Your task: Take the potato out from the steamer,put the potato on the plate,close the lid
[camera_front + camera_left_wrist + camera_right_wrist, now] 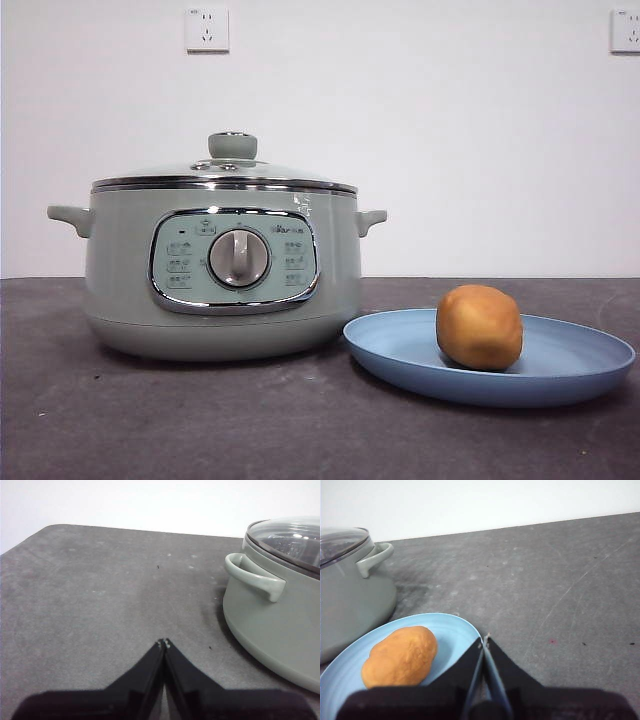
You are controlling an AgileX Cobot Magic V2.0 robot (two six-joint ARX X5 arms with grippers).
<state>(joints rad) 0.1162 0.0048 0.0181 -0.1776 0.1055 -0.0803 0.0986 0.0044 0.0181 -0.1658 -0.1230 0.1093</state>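
Observation:
The sage-green steamer (222, 270) stands on the dark table with its glass lid (228, 172) seated on top, knob up. To its right, the golden-brown potato (479, 326) rests on the light-blue plate (560, 375). My left gripper (164, 642) is shut and empty, low over the table beside the steamer (272, 615) and its handle. Shut and empty as well, my right gripper (484, 640) hovers at the edge of the plate (450, 625), close to the potato (400, 656). Neither arm shows in the front view.
A white wall with two power sockets (207, 29) rises behind the table. Bare dark tabletop (200, 420) stretches in front of the steamer and out to the left of it.

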